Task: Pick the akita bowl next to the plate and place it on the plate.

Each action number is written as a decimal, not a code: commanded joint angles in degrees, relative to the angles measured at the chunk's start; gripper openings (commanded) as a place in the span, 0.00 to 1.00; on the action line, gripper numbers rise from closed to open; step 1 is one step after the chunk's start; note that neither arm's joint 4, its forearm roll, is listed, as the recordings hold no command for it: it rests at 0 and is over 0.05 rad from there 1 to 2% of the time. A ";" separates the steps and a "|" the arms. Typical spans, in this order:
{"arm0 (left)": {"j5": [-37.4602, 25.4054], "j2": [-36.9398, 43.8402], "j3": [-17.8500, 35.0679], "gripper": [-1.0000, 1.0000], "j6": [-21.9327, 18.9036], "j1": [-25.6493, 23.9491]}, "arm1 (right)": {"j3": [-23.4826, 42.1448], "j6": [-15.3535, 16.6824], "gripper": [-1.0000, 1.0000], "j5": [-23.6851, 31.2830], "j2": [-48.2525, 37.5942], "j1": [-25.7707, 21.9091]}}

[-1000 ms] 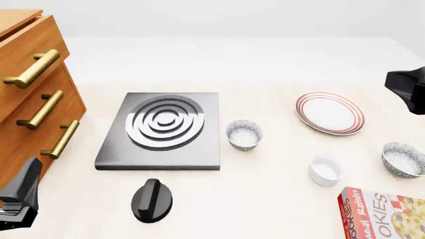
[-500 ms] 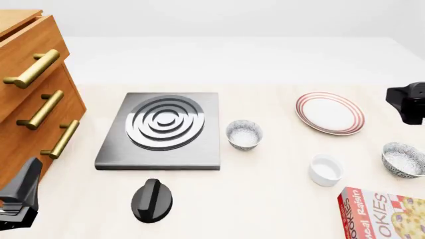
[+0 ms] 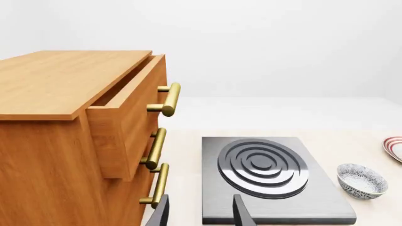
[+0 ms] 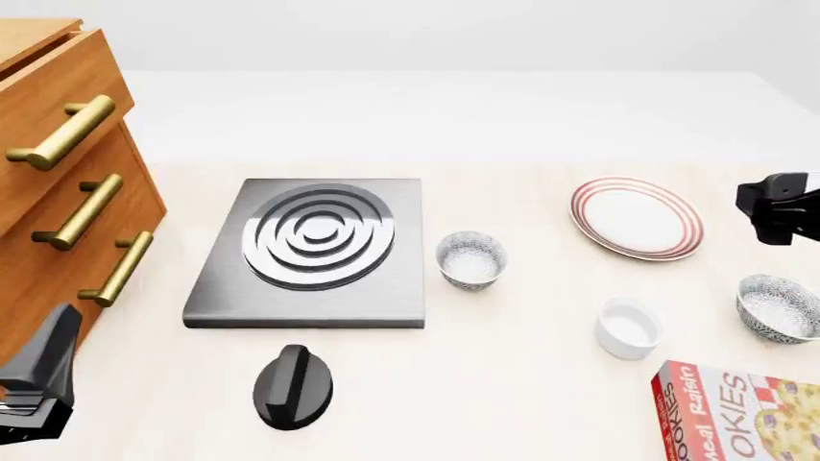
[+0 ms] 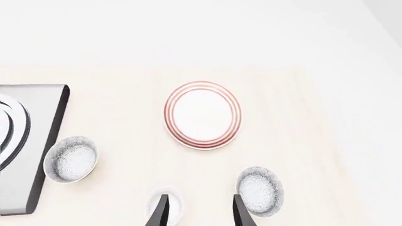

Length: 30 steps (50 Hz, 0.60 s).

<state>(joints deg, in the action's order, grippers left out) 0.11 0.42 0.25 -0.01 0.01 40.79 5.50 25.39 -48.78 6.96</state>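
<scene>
The akita bowl [image 4: 778, 307] [image 5: 259, 190], speckled outside and white inside, sits near the table's right edge, on the near side of the plate [image 4: 637, 218] [image 5: 203, 115]. The plate is white with red rings and holds nothing. My right gripper [image 4: 779, 208] [image 5: 201, 197] hangs open in the air to the right of the plate and beyond the bowl, touching nothing. In the right wrist view the bowl lies just beside one fingertip [image 5: 238, 202]. My left gripper [image 4: 33, 389] [image 3: 201, 200] is open and empty at the near left, by the drawers.
A second speckled bowl [image 4: 470, 259] [image 3: 362, 181] stands next to the grey stove plate [image 4: 314, 252]. A plain white cup [image 4: 628, 327], a cookie box [image 4: 743, 413], a black knob [image 4: 292, 385] and a wooden drawer unit [image 4: 64, 182] with its top drawer ajar are also on the table.
My right gripper has dropped lower and come a little leftward into the front view, now level with the plate. The left arm and all objects have stayed put.
</scene>
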 commanded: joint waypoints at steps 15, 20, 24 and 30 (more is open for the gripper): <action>0.00 0.00 0.00 1.00 -0.01 0.01 | -2.96 1.20 1.00 -5.80 -4.36 4.13; 0.00 -0.01 0.00 1.00 0.00 0.01 | -4.70 1.15 1.00 -8.00 -5.06 4.98; 0.00 0.01 0.00 1.00 0.00 0.00 | -3.51 1.29 1.00 -7.50 -6.04 5.65; 0.00 0.01 0.00 1.00 0.00 0.00 | -4.36 1.44 1.00 -10.11 -7.96 6.32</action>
<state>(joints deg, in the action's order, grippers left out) 0.11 0.42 0.25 -0.01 0.01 37.06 6.65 17.88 -54.31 11.87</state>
